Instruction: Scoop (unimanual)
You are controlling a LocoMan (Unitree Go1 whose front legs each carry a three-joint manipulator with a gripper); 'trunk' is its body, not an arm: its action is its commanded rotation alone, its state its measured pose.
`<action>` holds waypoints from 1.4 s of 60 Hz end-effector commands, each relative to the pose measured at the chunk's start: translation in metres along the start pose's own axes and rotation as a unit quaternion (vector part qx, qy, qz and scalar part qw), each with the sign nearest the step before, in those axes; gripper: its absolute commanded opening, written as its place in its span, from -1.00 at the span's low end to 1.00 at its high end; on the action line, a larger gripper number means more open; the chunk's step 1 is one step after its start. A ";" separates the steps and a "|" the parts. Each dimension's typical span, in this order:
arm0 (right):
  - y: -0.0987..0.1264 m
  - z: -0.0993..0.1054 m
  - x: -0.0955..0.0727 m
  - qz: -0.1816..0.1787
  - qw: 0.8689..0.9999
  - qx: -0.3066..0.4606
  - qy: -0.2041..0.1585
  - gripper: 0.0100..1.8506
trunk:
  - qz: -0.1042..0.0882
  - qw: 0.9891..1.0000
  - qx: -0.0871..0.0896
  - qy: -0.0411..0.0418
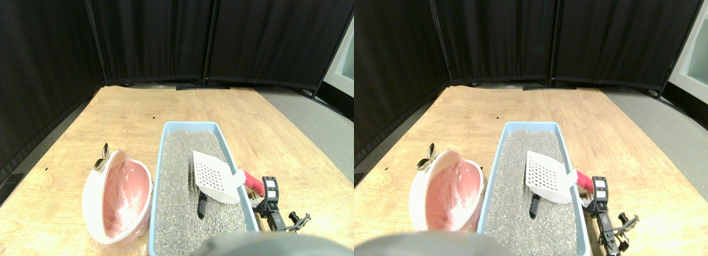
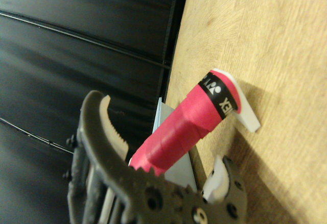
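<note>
With the white scoop [image 1: 215,177] lying on the litter in the blue tray [image 1: 160,173], its red handle [image 2: 179,132] is seen between the spread tool [image 1: 269,198] at four o'clock, so closing is called for next.

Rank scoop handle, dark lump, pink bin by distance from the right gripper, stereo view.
From the right gripper:
1. Scoop handle, red-wrapped, right beside it over the tray's right rim.
2. Dark lump, in the litter, under the scoop.
3. Pink bin, beyond the tray's left side.
</note>
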 end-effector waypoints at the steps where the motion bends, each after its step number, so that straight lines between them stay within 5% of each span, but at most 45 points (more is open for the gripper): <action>1: 0.000 0.003 0.006 -0.004 1.000 0.004 -0.012 0.01 | 0.002 1.000 -0.010 0.000; 63: -0.011 -0.006 0.034 -0.028 0.999 0.041 0.003 -0.15 | -0.003 1.000 -0.009 -0.008; 76: -0.014 -0.007 0.039 -0.025 0.999 0.027 0.003 -0.45 | -0.004 1.000 -0.009 -0.007; 84: -0.015 -0.007 0.041 -0.031 0.998 0.053 -0.016 -0.95 | -0.004 1.000 -0.009 -0.007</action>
